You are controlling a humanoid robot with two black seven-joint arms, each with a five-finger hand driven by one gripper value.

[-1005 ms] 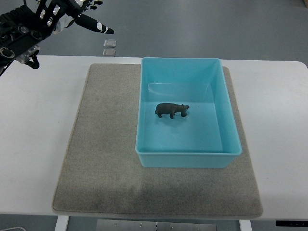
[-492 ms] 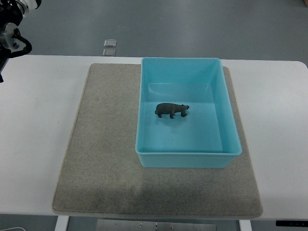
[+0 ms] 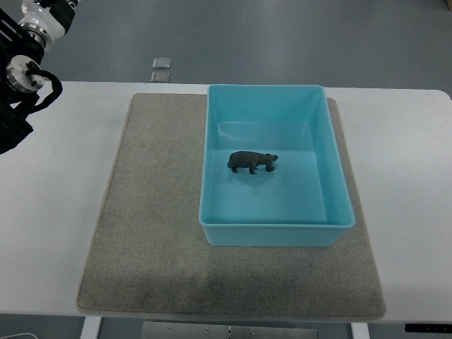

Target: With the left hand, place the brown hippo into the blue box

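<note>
Already the brown hippo (image 3: 252, 162) is standing upright near the middle of the blue box (image 3: 337, 185), so the placing looks done. Only the left arm (image 3: 25, 74) is showing, pulling back over the worktop's (image 3: 60, 212) far left corner; its fingers are now out of view, so their state cannot be told.

The brown hippo (image 3: 251, 162) is standing upright on its legs inside the blue box (image 3: 339, 191), a little left of the middle, its head pointing right. The open rectangular box is sitting toward the counter's far edge.
</note>
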